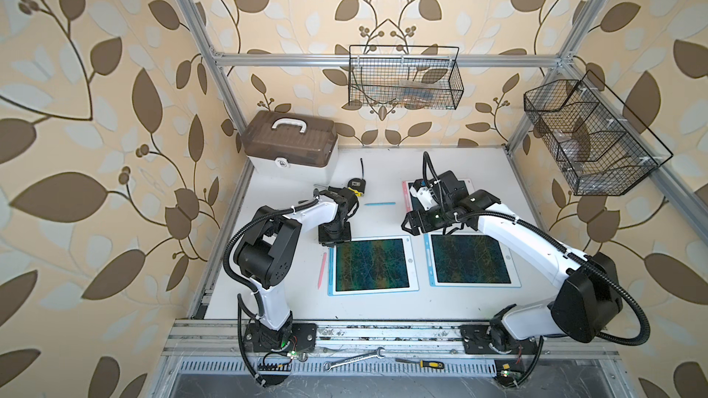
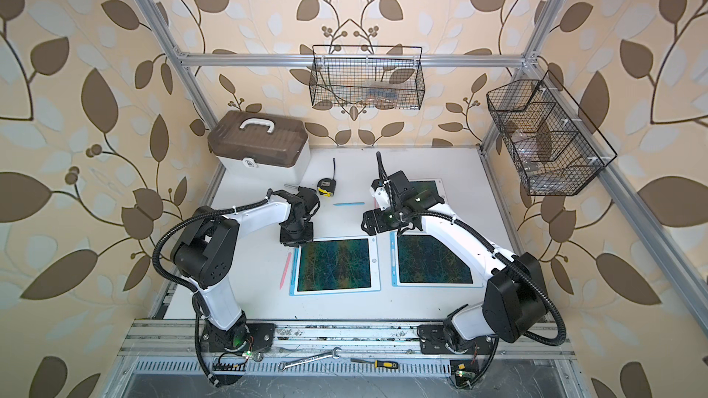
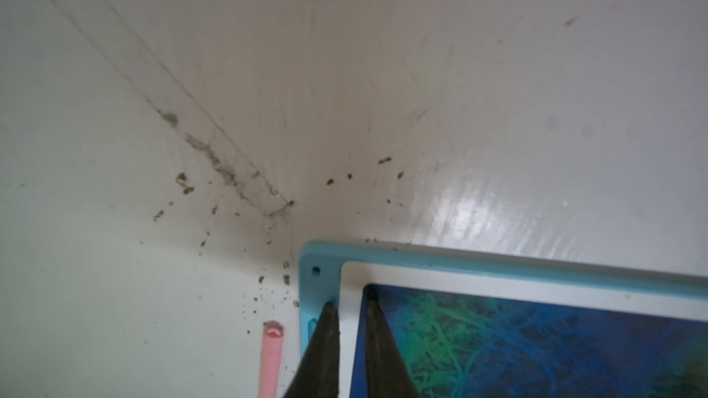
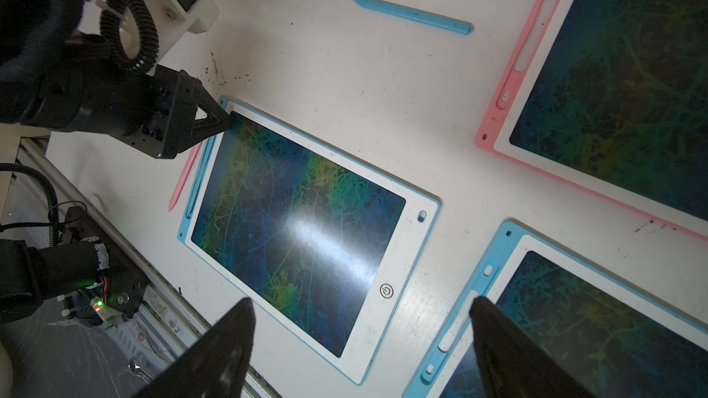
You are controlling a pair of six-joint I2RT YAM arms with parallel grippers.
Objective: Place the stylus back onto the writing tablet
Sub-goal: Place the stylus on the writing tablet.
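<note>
Writing tablets: three, flat on the white table (image 1: pixel 383 308). Blue tablet A (image 1: pixel 369 265) in front of the left arm, blue tablet B (image 1: pixel 469 258) beside it and partly under the right arm, pink tablet (image 4: pixel 613 89) farther back. Loose styluses: two. Pink stylus (image 1: pixel 322 269) on the table just beside the slotted short edge of blue tablet A, parallel to it, outside the slot. Blue stylus (image 1: pixel 380 204) alone on the table between the tape measure (image 1: pixel 358 185) and the pink tablet. Wire baskets: two, back basket (image 1: pixel 404 78) and side basket (image 1: pixel 613 170), hung on the frame. Storage box (image 1: pixel 291 143): one. Left gripper (image 3: pixel 349 300) pointing down at a far corner of blue tablet A, jaws narrow with a slim gap, empty. One fingertip (image 3: pixel 327 323) at the blue frame, the other over the white bezel by the screen corner; pressing or just above, cannot tell. Pink stylus end close by, apart. Right gripper (image 4: pixel 360 302) above the table near the far ends of both blue tablets, jaws wide, empty.
</note>
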